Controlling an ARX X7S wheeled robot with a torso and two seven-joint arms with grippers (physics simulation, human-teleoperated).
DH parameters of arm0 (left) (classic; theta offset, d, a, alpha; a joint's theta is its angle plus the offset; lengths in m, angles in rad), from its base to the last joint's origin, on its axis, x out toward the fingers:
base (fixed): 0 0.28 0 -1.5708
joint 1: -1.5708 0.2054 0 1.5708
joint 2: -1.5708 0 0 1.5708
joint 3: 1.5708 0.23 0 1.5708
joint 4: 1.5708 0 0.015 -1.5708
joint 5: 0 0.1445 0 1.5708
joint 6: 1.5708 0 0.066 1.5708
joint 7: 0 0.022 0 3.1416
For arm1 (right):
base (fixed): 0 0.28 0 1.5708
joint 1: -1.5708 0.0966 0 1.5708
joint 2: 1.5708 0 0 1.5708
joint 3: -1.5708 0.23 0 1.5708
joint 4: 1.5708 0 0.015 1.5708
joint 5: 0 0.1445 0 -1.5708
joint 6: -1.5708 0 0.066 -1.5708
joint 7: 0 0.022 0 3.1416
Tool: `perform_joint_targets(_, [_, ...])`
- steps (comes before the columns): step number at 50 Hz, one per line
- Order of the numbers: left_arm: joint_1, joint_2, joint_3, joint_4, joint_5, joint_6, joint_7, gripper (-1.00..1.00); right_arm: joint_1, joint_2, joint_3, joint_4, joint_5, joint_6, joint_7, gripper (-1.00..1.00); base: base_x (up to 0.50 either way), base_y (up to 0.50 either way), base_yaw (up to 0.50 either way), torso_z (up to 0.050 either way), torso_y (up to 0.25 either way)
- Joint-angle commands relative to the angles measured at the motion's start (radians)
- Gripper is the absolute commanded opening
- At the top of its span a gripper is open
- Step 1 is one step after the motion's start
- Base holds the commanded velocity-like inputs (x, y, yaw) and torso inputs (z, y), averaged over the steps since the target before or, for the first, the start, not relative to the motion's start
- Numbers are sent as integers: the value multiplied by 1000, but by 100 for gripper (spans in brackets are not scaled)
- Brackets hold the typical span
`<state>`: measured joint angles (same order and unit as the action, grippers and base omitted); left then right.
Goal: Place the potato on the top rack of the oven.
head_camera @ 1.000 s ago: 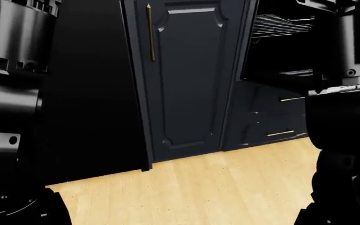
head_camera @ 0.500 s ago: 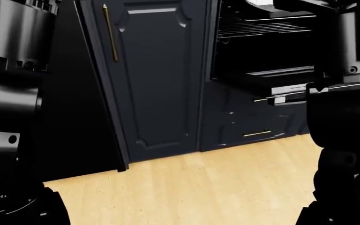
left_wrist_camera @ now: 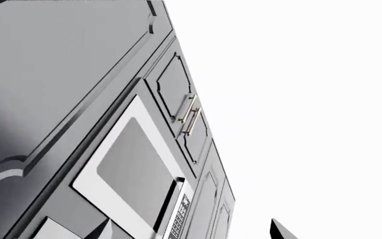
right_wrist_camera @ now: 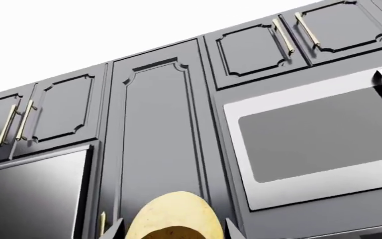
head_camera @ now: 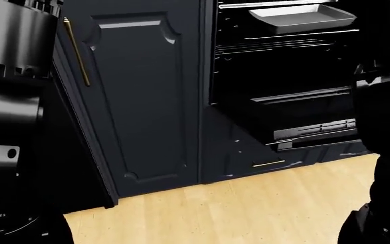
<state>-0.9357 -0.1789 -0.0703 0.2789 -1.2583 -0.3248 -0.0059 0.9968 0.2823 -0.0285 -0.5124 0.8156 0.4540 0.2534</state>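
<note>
- Right hand (right_wrist_camera: 172,230): the right wrist view shows two dark fingers (right_wrist_camera: 113,230) flanking the potato (right_wrist_camera: 172,219) at the frame edge. The hand is closed on the potato, which sits between the fingers, yellow-tan and smooth, rounded end outward.
- Right arm pose: the wrist camera looks upward at dark panelled cabinet doors (right_wrist_camera: 257,47) with brass handles and a silver-framed microwave (right_wrist_camera: 320,137). In the head view the right arm (head_camera: 388,127) fills the right edge as a black mass; the hand itself is not visible there.
- Left arm pose: the left arm (head_camera: 8,101) occupies the left edge of the head view, raised. Its wrist camera looks up along the cabinet front, past the microwave (left_wrist_camera: 135,172) and upper doors (left_wrist_camera: 177,89). Two dark fingertips show at the frame edge, set wide apart, so the left hand is open.
- Oven (head_camera: 283,76): door (head_camera: 303,124) dropped open, cavity dark. It stands right of a tall panelled cabinet door (head_camera: 140,96).
- Top rack (head_camera: 283,4): carries a shallow grey baking tray (head_camera: 303,18). Nothing can be seen in the tray. A bare wire rack (head_camera: 283,46) lies below it.
- Drawer (head_camera: 269,162) with a brass pull sits beneath the oven, above the wooden floor (head_camera: 235,213).
- Writing: the microwave control strip (left_wrist_camera: 179,219) carries markings too small to read.
</note>
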Motion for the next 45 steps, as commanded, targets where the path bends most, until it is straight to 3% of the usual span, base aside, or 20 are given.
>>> perform_joint_targets(1, [-2,-8,2,8,-3,7,-7,100,169,88,-21,-22,40,146,29,-100,-156,-478,0,0,0])
perform_joint_targets(8, [-5,-11,8,-1,2,12,-1,100,214,126,-79,81,23,255,52,-100,-33,-154,0,0,2])
perform_joint_targets(29, [-8,-38,33,1,5,-4,-18,100,366,209,-58,309,265,659,182,-100,0,0,0,0,0])
perform_joint_targets(45, [-3,-49,35,13,6,4,-29,100,400,217,-158,512,128,562,58,-100,-75,-344,0,0,1])
